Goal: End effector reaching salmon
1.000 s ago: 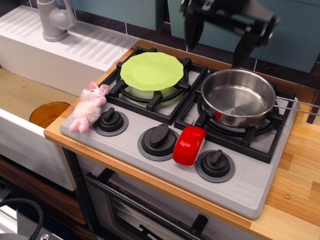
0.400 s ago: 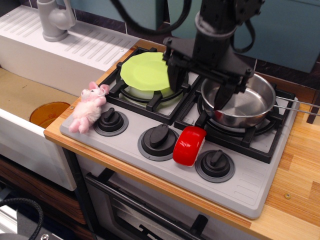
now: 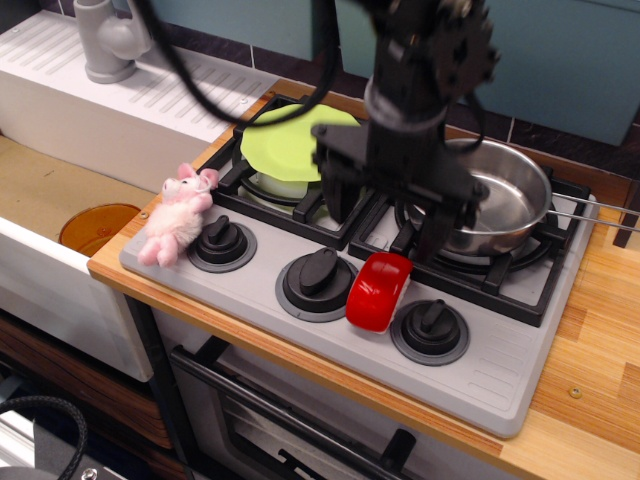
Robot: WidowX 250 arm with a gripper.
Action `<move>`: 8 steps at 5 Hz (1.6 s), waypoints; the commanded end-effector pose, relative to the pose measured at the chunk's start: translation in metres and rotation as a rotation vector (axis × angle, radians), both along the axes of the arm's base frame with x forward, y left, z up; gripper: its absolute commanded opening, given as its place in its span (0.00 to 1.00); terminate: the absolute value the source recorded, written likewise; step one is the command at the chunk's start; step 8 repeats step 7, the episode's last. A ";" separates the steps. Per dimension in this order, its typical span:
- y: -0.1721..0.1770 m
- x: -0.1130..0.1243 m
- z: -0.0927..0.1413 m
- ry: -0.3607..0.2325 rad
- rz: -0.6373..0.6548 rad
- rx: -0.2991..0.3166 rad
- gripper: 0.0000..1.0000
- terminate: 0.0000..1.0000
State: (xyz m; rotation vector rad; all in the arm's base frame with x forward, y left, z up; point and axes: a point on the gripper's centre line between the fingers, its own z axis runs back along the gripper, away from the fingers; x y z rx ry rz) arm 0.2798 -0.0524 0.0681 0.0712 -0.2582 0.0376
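On the toy stove (image 3: pixel 500 375), the claw (image 3: pixel 385 215) hangs spread wide just above the red salmon (image 3: pixel 378 291).

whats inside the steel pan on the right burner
The visible part of the steel pan looks empty. The gripper and arm cover its left side, so that part can't be checked.

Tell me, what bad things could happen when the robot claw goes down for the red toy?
The salmon sits squeezed between two stove knobs, so an open finger of the end effector might land on a knob instead of beside the toy. The toy looks glossy and rounded, so it could slip or roll out of a pinch. The metal pan is right behind the arm, and a sideways move might bump it.
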 end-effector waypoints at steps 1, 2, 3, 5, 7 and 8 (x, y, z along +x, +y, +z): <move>-0.011 0.004 -0.014 -0.091 0.026 -0.040 1.00 0.00; -0.012 0.001 -0.028 -0.108 0.026 -0.042 1.00 0.00; -0.010 -0.002 -0.038 -0.112 0.022 -0.041 1.00 0.00; -0.017 -0.009 -0.053 -0.071 0.020 -0.048 1.00 0.00; -0.017 -0.009 -0.053 -0.071 0.020 -0.048 1.00 1.00; -0.017 -0.009 -0.053 -0.071 0.020 -0.048 1.00 1.00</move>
